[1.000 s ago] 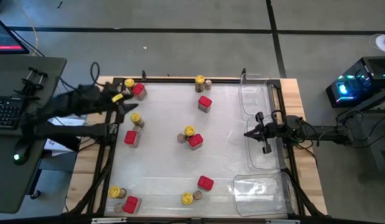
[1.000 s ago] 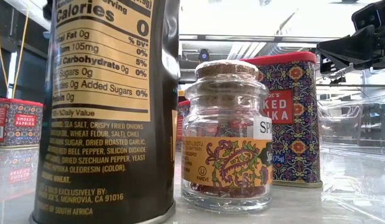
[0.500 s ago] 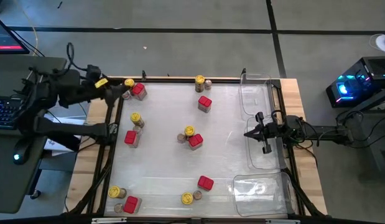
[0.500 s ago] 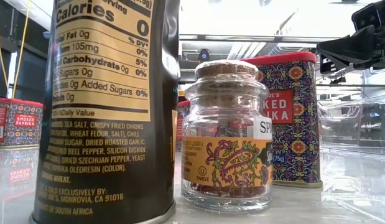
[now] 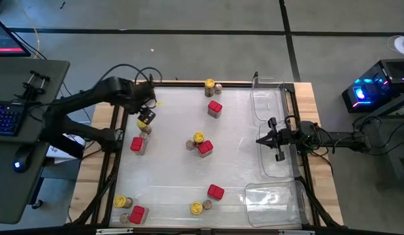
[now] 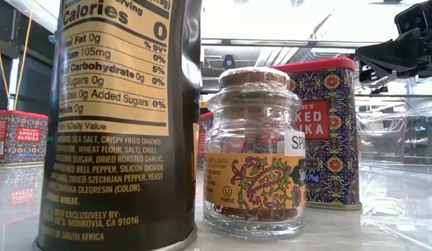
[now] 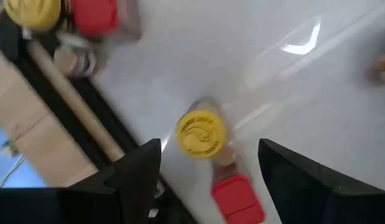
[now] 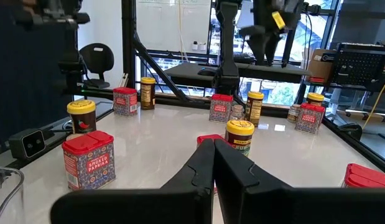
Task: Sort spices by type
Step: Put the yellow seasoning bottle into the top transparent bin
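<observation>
The left claw (image 5: 147, 118) hangs over the bench's (image 5: 169, 170) far left part, its fingers (image 7: 137, 171) spread apart with nothing between them. Directly below it, in the left wrist view, stands a yellow-lidded jar (image 7: 201, 134) with a red tin (image 7: 238, 198) just beside it; that view is blurred, so whether a third small jar sits with them I cannot tell. Another yellow lid and red tin (image 7: 96, 15) sit near the bench's edge.

Moving rightward from above, the spices lie scattered in small clusters: a red tin at mid-left (image 5: 137, 144), a yellow jar and red tin at the near-left corner (image 5: 121, 202), a centre group (image 5: 198, 138), a pair at the near edge (image 5: 196, 208), and a yellow jar with a small brown-topped jar at the far edge (image 5: 209, 84).

At the right, the right claw (image 5: 260, 140) hovers at the inner edge of a clear tray (image 5: 269, 91), fingers pressed together and empty.
</observation>
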`<action>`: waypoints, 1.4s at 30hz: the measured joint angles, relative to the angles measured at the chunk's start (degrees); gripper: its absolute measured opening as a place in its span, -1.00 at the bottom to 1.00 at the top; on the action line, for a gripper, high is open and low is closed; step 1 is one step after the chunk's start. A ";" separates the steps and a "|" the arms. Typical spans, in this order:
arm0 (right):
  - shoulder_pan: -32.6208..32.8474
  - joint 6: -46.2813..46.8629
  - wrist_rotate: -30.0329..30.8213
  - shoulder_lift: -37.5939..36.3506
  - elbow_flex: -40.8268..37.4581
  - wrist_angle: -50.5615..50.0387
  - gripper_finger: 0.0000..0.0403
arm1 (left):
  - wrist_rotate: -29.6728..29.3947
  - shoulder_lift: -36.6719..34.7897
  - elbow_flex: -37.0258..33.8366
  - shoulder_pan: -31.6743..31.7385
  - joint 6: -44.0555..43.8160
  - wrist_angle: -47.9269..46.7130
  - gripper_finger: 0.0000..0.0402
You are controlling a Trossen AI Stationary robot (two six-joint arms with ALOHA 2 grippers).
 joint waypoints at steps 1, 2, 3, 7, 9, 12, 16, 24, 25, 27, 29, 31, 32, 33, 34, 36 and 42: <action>-0.02 0.00 0.00 0.00 0.00 0.00 -1.00 | -0.04 0.08 -1.51 0.40 0.27 -0.14 0.27; 0.00 0.00 0.00 0.00 0.00 0.01 -1.00 | -0.02 -0.17 -3.06 0.74 0.29 0.07 0.27; 0.00 0.00 0.00 0.00 -0.02 0.00 -1.00 | 0.01 -0.81 -4.75 1.20 0.22 0.66 0.27; -0.02 0.01 0.00 0.00 -0.01 0.00 -1.00 | 2.98 -4.05 -11.50 3.35 -0.62 5.50 0.27; 0.00 0.00 0.00 0.00 -0.02 0.00 -1.00 | 3.59 -5.46 -13.23 3.99 -0.77 8.66 0.27; -0.01 0.01 0.00 0.00 -0.02 0.00 -1.00 | 3.59 -6.34 -13.54 4.44 -1.51 10.18 0.27; 0.00 0.00 0.00 0.00 0.00 0.00 -1.00 | 3.37 -7.24 -13.41 4.44 2.63 9.81 0.27; -0.01 0.01 0.00 0.00 0.00 0.01 -1.00 | 3.64 -7.30 -13.41 5.87 6.99 9.81 0.27; -0.02 0.00 0.00 0.00 -0.02 0.00 -1.00 | 3.68 -7.30 -13.41 5.87 6.54 9.77 0.27; 0.00 0.00 0.00 0.00 0.00 0.00 -1.00 | 3.89 -7.30 -13.41 5.83 5.58 9.60 0.27; 0.00 0.00 0.00 0.00 -0.01 0.01 -1.00 | 4.00 -7.30 -13.41 5.82 6.77 9.72 0.27; 0.00 0.00 0.00 0.00 -0.01 0.00 -1.00 | 4.01 -7.30 -13.41 5.82 8.34 10.00 0.27; 0.00 0.00 0.00 0.00 0.00 0.02 -1.00 | 3.98 -7.30 -13.41 5.88 9.12 10.25 0.27; -0.01 0.01 0.00 0.00 0.00 0.02 -1.00 | 3.94 -7.30 -13.41 5.97 10.02 11.02 0.27; -0.02 0.02 0.00 0.00 0.00 0.02 -1.00 | 3.99 -7.30 -13.41 6.14 10.71 11.95 0.27; 0.00 0.00 0.00 0.00 0.00 0.02 -1.00 | 6.01 -7.23 -13.41 6.36 12.32 12.02 0.27; -0.01 0.00 0.00 0.00 0.00 0.02 -1.00 | 9.40 -5.77 -11.58 6.39 10.40 5.12 -0.26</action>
